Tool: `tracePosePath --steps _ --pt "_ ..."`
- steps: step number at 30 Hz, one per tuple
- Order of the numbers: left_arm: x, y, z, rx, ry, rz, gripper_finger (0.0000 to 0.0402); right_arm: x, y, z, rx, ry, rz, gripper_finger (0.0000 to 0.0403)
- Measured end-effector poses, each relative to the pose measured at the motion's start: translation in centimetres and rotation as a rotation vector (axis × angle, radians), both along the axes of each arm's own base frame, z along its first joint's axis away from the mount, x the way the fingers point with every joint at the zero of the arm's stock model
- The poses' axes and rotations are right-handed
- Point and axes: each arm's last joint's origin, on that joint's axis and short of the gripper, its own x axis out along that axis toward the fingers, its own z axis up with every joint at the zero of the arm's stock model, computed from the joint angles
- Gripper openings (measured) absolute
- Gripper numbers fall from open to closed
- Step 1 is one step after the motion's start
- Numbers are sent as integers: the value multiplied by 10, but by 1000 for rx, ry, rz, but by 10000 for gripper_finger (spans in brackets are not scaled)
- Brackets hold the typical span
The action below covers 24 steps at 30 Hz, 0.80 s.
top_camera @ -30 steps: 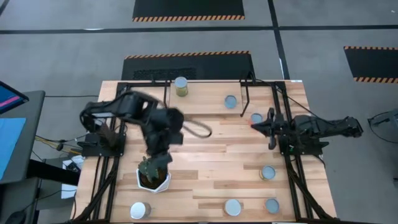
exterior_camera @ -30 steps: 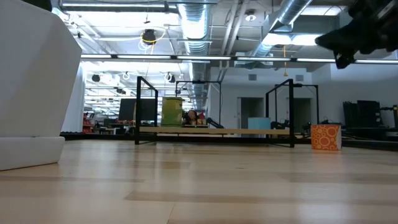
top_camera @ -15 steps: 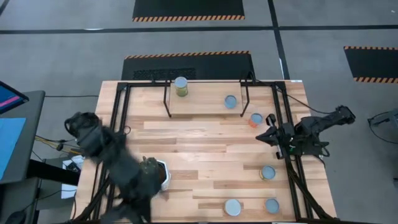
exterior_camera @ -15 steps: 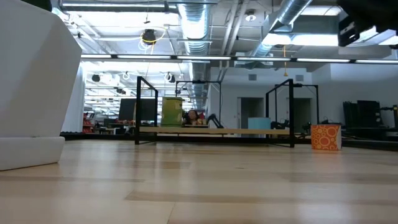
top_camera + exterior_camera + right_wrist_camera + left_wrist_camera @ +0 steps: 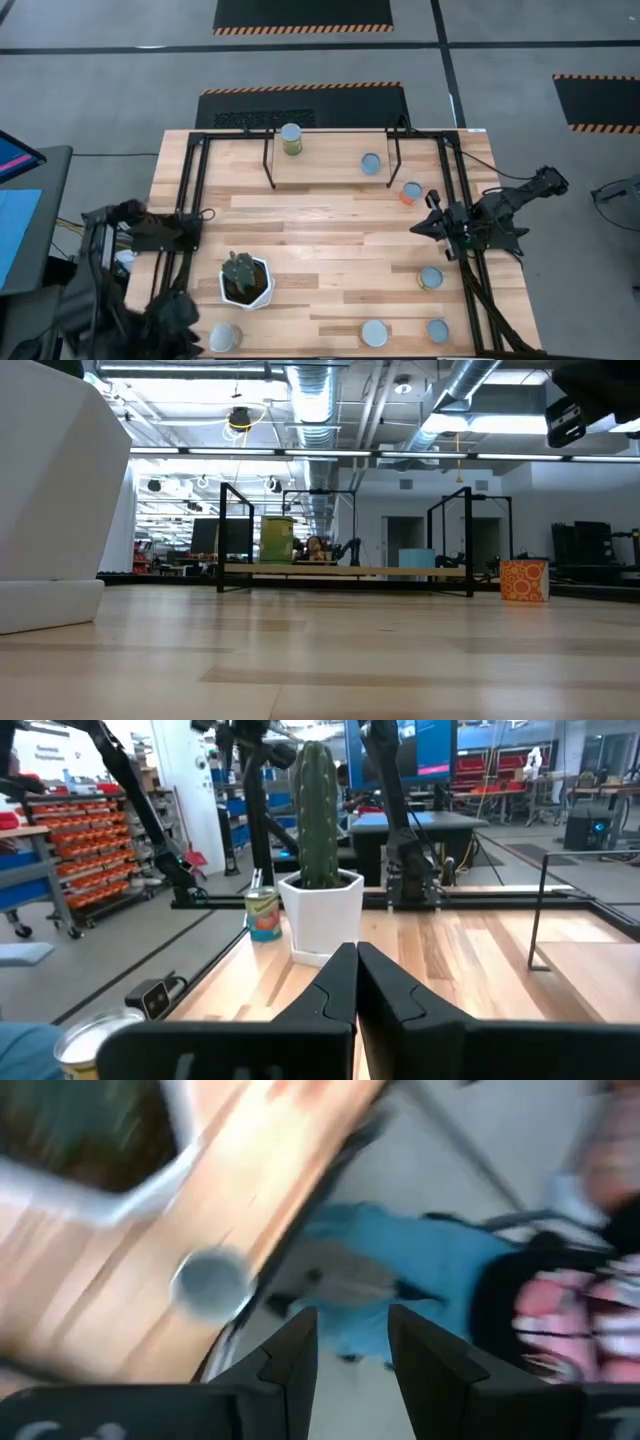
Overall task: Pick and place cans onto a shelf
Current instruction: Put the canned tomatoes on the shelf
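Sitting upright on the light-wood shelf [image 5: 330,168]: two cans, a yellow-green can [image 5: 291,138] and a blue-topped can [image 5: 371,163]; five more scattered over the bench [image 5: 330,240], among them an orange can [image 5: 411,191] just off the shelf and a white-topped can [image 5: 224,338] at the near left corner. Left tool [image 5: 350,1342] spread and empty beyond that corner, right tool [image 5: 355,982] pressed together, empty, at the right edge. Likely rigid, light and smooth-walled, so best pinched across the round side at mid-height.
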Motion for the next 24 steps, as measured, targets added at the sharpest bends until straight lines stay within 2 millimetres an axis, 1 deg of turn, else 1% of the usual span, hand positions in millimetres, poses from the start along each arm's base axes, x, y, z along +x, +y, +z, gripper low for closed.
tracePosePath --steps 2,4,7,9,12,16,22,24 --pt "-9 -9 -17 0 66 61 112 0 0 -1 -4 10 -1 24" --pt "-12 -13 -33 26 93 114 112 0 0 -1 -4 8 -1 24" --pt "-10 -15 -58 106 130 121 112 0 0 -1 -4 8 -1 24" --pt "-6 -14 -76 152 200 99 112 0 0 -1 -5 11 -1 24" --pt "-1 -13 -99 191 273 118 112 0 0 -2 -7 15 -1 24" --pt "9 -11 -122 198 307 126 112 0 0 -2 -9 19 -1 24" --pt "27 -6 -149 174 361 66 112 0 0 -4 -16 33 -1 24" --pt "30 -4 -157 183 371 55 112 0 0 -4 -17 36 -1 24"
